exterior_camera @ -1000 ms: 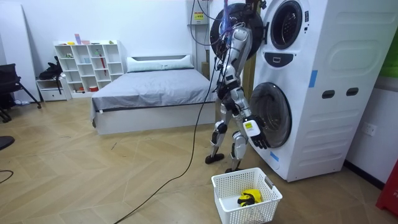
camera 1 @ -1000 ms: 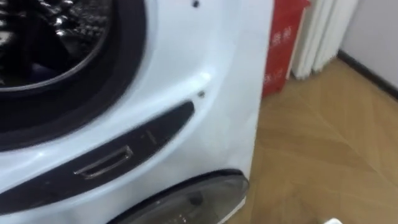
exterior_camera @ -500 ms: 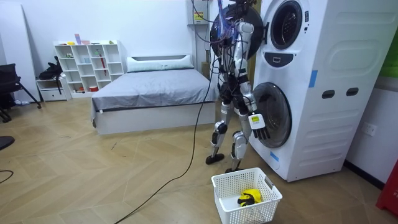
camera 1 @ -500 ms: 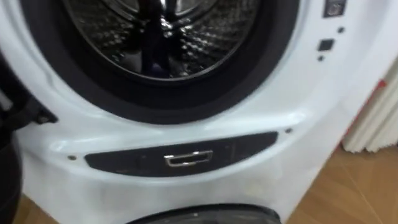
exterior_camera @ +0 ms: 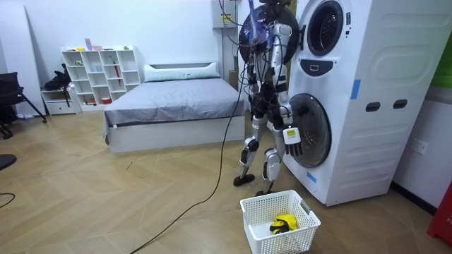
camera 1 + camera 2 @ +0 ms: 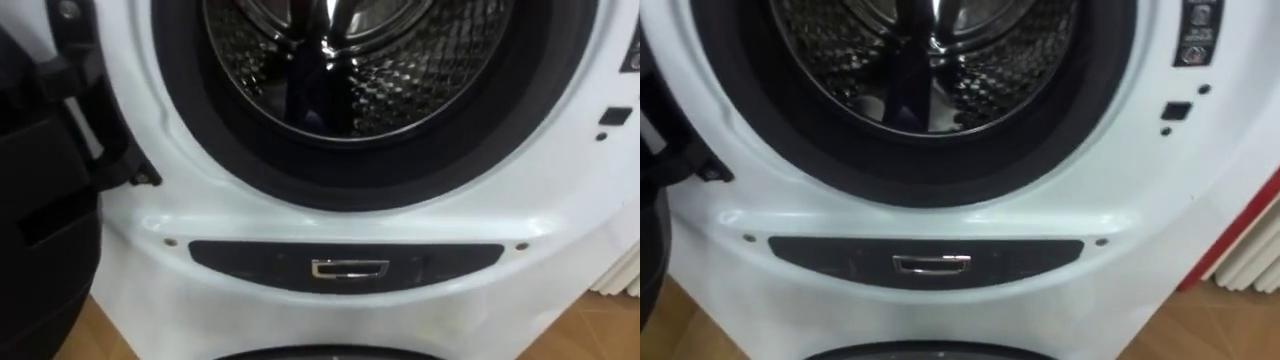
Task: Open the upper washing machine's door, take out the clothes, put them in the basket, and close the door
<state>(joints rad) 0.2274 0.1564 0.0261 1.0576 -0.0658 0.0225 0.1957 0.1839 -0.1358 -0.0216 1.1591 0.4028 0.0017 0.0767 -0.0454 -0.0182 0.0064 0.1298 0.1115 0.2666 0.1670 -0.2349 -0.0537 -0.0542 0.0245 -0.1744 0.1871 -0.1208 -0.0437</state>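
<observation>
Stance: robot stands upright facing the stacked washing machine (image 6: pixel 350 215), right of centre in the room view.
Drum: upper drum (image 6: pixel 430 60) open, filling the top of the eye views; its door (image 6: pixel 40 230) swung out at the left edge.
Clothes: dark patch (image 6: pixel 310 95) low in the drum; cannot tell whether it is cloth or a reflection.
Panel: dark strip below the opening with a chrome handle (image 6: pixel 349 268), lower centre.
Right hand (image 5: pixel 292 141): hangs at the robot's side before the lower door (image 5: pixel 314 130), fingers loose and straight, holding nothing.
Basket: white basket (image 5: pixel 254 208) on the floor, bottom centre of the room view, with a yellow-and-black item (image 5: pixel 282 224) inside.
</observation>
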